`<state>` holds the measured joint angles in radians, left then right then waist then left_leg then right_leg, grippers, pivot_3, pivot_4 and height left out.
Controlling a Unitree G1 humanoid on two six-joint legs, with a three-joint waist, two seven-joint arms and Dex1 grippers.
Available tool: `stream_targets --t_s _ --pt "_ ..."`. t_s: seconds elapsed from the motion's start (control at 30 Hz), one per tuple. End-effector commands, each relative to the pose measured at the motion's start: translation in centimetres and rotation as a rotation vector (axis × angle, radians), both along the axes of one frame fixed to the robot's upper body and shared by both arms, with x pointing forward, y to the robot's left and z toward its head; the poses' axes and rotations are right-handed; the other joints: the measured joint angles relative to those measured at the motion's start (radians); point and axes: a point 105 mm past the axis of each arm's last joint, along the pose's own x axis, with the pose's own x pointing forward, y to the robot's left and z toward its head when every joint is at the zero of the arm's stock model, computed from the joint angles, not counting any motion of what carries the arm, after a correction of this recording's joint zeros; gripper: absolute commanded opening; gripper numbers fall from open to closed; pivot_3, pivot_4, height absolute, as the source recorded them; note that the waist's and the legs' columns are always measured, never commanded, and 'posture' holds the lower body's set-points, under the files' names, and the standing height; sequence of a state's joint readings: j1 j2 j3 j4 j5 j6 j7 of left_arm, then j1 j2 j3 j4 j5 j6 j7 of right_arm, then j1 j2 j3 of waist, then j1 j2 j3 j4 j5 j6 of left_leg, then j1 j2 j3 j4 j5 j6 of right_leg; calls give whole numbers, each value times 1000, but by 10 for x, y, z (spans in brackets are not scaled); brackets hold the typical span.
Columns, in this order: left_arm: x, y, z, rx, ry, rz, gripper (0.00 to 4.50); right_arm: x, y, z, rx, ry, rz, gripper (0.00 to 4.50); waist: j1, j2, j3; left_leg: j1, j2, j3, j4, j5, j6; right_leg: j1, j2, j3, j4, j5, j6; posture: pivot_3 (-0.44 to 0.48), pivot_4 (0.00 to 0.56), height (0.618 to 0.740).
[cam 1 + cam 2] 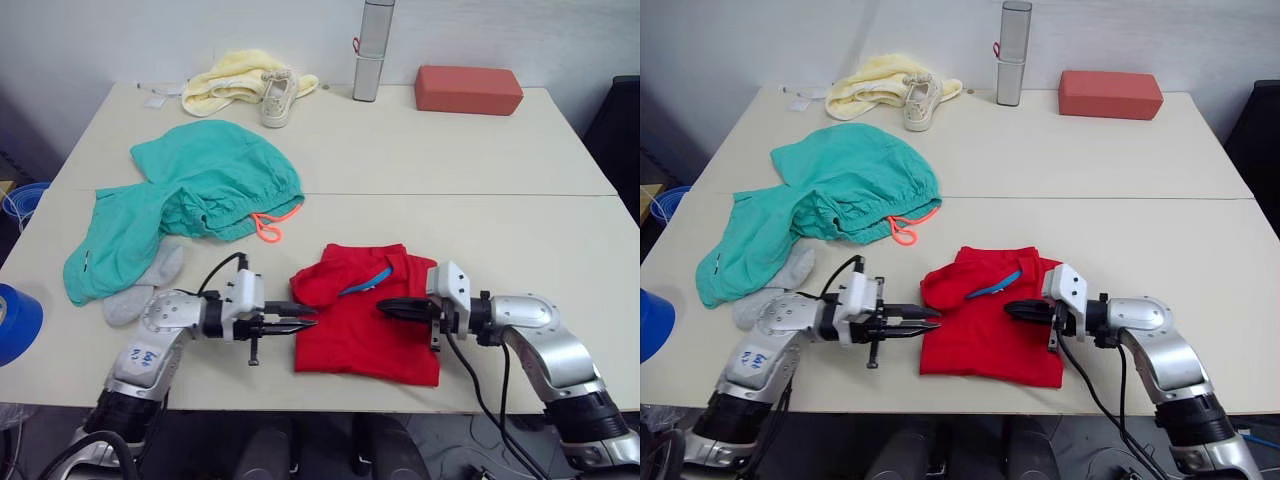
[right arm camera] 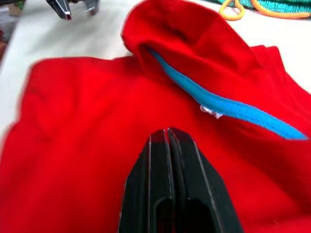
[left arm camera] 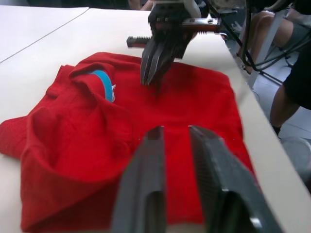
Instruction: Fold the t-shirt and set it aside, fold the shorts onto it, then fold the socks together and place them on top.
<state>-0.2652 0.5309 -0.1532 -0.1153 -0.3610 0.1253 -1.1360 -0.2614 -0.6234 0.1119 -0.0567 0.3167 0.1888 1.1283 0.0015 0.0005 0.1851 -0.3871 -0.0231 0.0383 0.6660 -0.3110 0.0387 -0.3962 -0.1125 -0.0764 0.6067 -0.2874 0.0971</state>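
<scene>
Red cotton, the t-shirt (image 1: 365,325) lies folded into a rough block at the near edge of the counter (image 1: 480,190), its long axis running from that edge toward the far side. The collar, with a blue inner band, sits at the far end, turned up and rumpled toward the left. The near hem lies just beside the counter's edge.

At the shirt's left border hovers the left gripper (image 1: 300,317), pointing right, its jaws slightly spread with nothing between them. Over the shirt's right part sits the right gripper (image 1: 392,308), pointing left, jaws pressed together and empty above the cloth.

Well apart, toward the far left, the teal shorts (image 1: 190,200) sprawl in a heap, the orange drawstring loop trailing toward the shirt. Grey socks (image 1: 148,283) lie touching the shorts' near edge, beside the left arm.

Along the far edge stand a yellow cloth (image 1: 228,80), a sneaker (image 1: 277,96), a grey cylinder (image 1: 372,50) and a red brick (image 1: 468,89). Open counter spreads right of the shirt and between it and the far things.
</scene>
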Motion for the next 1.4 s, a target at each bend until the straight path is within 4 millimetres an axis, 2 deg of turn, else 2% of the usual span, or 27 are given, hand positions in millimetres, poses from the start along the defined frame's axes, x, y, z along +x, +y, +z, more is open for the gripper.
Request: stream_targets --t_s 0.03,0.17,0.23,0.37,0.43,0.57,0.73,0.83,0.93,1.07,1.17,1.27,1.33,1.4 --pt "2 -13 -3 17 -18 -24 30 1 5 -5 -28 -48 28 0 1 0 0 0 0 0 0 0 0 1 0 0 0 0 0 0 150 740" --pt "8 -27 -8 50 -28 -25 30 3 6 -8 -24 -59 12 0 4 0 0 0 0 0 1 0 0 1 0 0 0 1 1 0 150 740" --pt "21 -33 -6 36 -51 33 30 2 7 -10 -24 -64 15 0 6 0 0 0 0 0 2 0 0 1 0 0 0 1 1 0 150 740" --pt "66 -35 4 8 -133 252 30 -4 7 -13 -23 -66 37 0 21 0 0 0 0 0 3 1 0 1 1 0 1 1 1 0 150 740" --pt "75 -35 6 -6 -139 294 30 -4 7 -13 -14 -65 30 0 22 0 0 0 0 0 3 1 0 1 1 0 2 1 2 0 150 740" --pt "95 -29 5 -3 -161 399 30 5 7 -8 31 -71 -24 0 21 0 0 0 0 0 3 1 0 1 2 0 2 1 2 0 150 740" --pt "108 -20 5 -1 -195 496 30 19 4 -2 70 -74 -117 0 22 0 0 0 0 0 3 1 -1 1 2 -1 2 1 2 0 150 740" --pt "118 -2 23 -81 -256 603 30 33 -3 4 82 -104 -221 0 22 0 0 0 0 0 3 1 -1 1 2 -1 3 1 2 0 150 740" --pt "119 10 49 -195 -347 629 30 47 -11 12 92 -143 -343 0 22 0 0 0 0 0 3 1 -1 0 2 -1 3 1 2 0 150 740" --pt "103 11 71 -280 -437 513 30 50 -12 16 88 -159 -401 0 21 0 0 0 0 0 3 1 -2 0 1 -1 3 1 2 0 150 740" --pt "84 2 67 -279 -402 361 30 46 -8 21 113 -150 -388 0 21 0 0 0 0 1 3 2 -2 0 1 -1 3 1 2 0 150 740" --pt "70 -8 46 -198 -343 261 30 34 0 35 190 -135 -285 0 20 0 0 0 0 1 3 2 -2 0 2 -1 3 1 2 0 150 740" --pt "72 -9 34 -135 -323 276 30 21 4 42 226 -126 -181 0 20 0 0 0 0 1 3 2 -1 1 2 -1 3 1 2 0 150 740" --pt "74 -10 32 -142 -285 299 30 14 3 43 223 -110 -131 0 22 0 0 0 0 1 3 2 -1 1 2 -1 3 1 2 0 150 740"
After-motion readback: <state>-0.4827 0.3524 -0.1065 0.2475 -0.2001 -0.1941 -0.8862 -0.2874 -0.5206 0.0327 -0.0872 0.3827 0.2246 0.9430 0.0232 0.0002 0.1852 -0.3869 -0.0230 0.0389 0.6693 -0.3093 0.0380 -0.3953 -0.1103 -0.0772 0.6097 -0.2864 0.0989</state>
